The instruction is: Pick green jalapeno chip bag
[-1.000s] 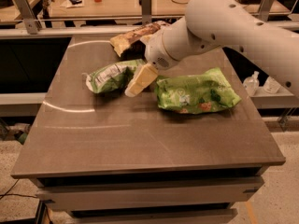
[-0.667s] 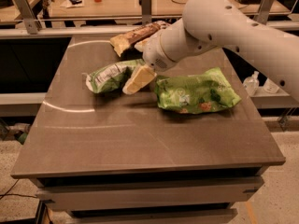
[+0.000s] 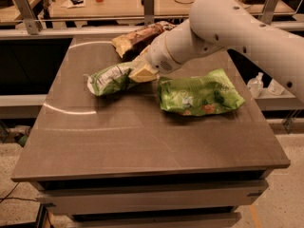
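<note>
Gripper (image 3: 141, 71) is low over the table (image 3: 142, 146), at the right end of the jalapeno chip bag (image 3: 110, 79), touching or overlapping it from this angle. It's partly open and closing on the bag. The bag lies flat left of centre on the tabletop, white panel up, long axis roughly left-right. Big lime-green bag (image 3: 199, 93) sits just right of the gripper, apart from the small bag. Brown and yellow bag (image 3: 135, 38) lies behind, near the far edge, partly hidden by the white arm (image 3: 228, 27), which reaches in from the right.
</note>
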